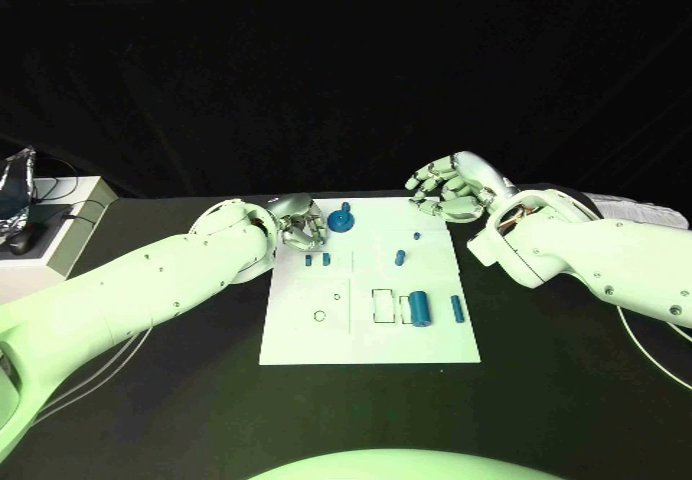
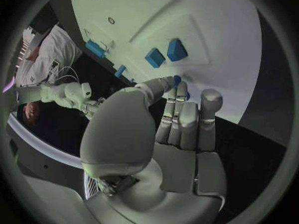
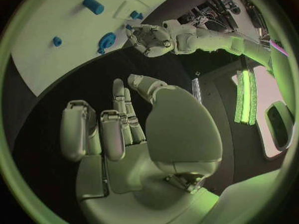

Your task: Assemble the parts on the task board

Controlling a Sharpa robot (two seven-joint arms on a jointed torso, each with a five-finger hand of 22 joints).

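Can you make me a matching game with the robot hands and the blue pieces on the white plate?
Things:
1. left robot hand
2. right robot hand
3. big blue cylinder
4. round blue gear piece

Places:
A. lying flat in the near right part of the task board
B. at the board's far right corner, holding nothing
C. at the board's far left edge
D. near the board's far edge, beside the left robot hand

Pairs: 1-C, 2-B, 3-A, 4-D

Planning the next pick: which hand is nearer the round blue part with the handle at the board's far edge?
Left. The left hand sits just beside the round blue part at the task board's far left edge; the right hand hovers farther off, past the far right corner.
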